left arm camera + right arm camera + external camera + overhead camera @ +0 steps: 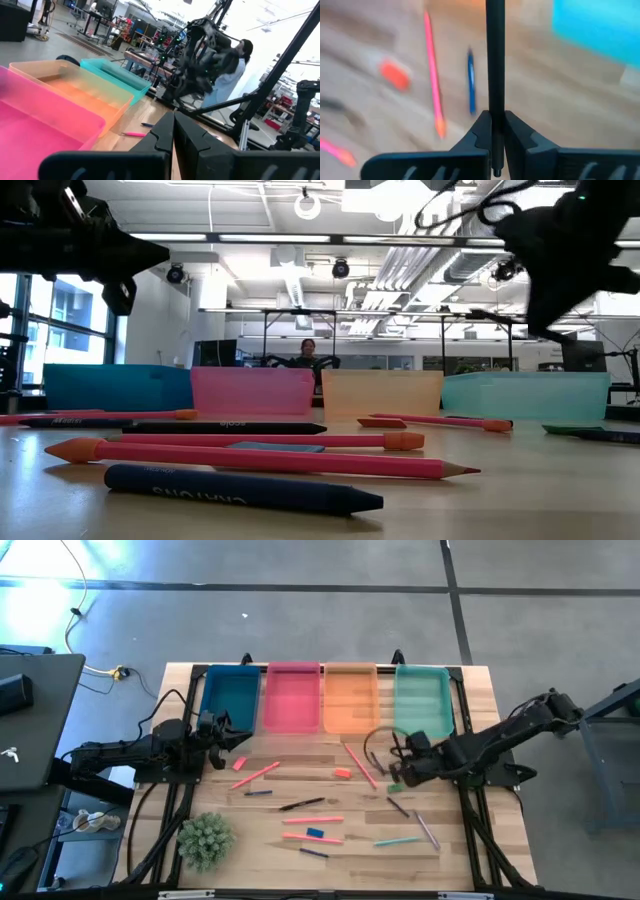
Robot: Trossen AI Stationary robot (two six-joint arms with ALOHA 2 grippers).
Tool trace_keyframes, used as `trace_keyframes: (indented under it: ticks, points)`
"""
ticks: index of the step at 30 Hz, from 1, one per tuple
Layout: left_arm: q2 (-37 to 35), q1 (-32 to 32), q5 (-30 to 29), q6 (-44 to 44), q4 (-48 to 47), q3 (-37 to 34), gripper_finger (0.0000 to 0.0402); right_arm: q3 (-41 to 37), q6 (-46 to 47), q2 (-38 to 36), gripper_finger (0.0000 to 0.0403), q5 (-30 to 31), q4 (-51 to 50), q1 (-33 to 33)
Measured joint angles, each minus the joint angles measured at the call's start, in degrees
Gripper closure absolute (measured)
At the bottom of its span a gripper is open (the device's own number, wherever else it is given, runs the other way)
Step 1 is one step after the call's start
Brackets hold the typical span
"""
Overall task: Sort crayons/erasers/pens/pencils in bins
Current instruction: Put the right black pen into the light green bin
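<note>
Your right tool (495, 131) is clamped on a thin black stick (494, 60), type unclear, near the teal bin (423, 700). Green eraser (394, 786) is partly hidden beneath it on the worktop (260, 840). Left tool (173, 131) is closed, empty, by the blue bin (231, 698).

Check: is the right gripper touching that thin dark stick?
Touching. In the right wrist view, the thin dark stick runs straight between the jaws of the right gripper, which are closed on it with no gap on either side.
</note>
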Motion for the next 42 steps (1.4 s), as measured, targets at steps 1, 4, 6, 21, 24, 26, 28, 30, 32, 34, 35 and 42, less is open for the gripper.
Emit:
trace_keyframes:
  ticks: [1, 4, 6, 21, 24, 26, 28, 30, 32, 34, 35, 42]
  points:
    - [0.0, 0.0, 0.0, -0.47, 0.0, 0.0, 0.0401, 0.0, 0.0, -0.83, 0.0398, 1.74, -0.25, -0.93]
    - [0.02, 0.0, 0.0, -1.28, 0.0, 0.0, 0.0401, 0.0, -0.16, -3.39, 0.0398, 7.39, -0.18, -3.82]
    - [0.0, 0.0, 0.0, -1.28, 0.0, 0.0, 0.0401, 0.0, -0.39, -4.82, 0.0398, 11.35, -0.18, -5.89]
    - [0.02, -0.02, -5.14, -2.74, -0.14, 0.0, 0.0336, 0.0, -25.46, -9.31, 0.0398, 22.83, 6.5, -29.13]
    - [0.0, 0.0, -7.78, -3.03, -0.29, 0.0, 0.0303, 0.01, -32.72, -9.29, 0.0398, 18.79, 10.09, -34.36]
    - [0.02, 0.0, -9.52, -4.35, -0.53, 0.0, 0.0282, 0.04, -36.06, -9.29, 0.0398, 15.56, 11.1, -37.86]
    - [0.0, 0.0, -10.35, -5.71, -0.53, 0.0, 0.0264, 0.04, -37.6, -9.29, 0.0398, 12.47, 10.89, -41.03]
    - [0.01, -0.01, -10.45, -5.73, -0.53, 0.0, 0.0252, 0.04, -38.53, -9.29, 0.0398, 9.12, 10.46, -43.87]
    - [0.02, -0.01, -10.87, -6.05, -0.48, 0.0, 0.0246, 0.04, -38.57, -9.27, 0.0398, 5.33, 10.25, -46.44]
    - [0.02, -0.02, -11.69, -7.51, 0.24, 0.0, 0.0245, 0.07, -38.57, -8.76, 0.0398, 1.01, 10.16, -48.91]
    - [0.02, 0.0, -12.2, -8.14, 0.99, 0.0, 0.0245, 0.06, -38.63, -8.33, 0.0398, -1.09, 10.03, -50.06]
    - [0.0, -0.01, -12.39, -5.51, 11.51, 0.03, 0.0248, -2.85, -41.0, -2.91, 0.0398, -8.5, 10.14, -55.11]
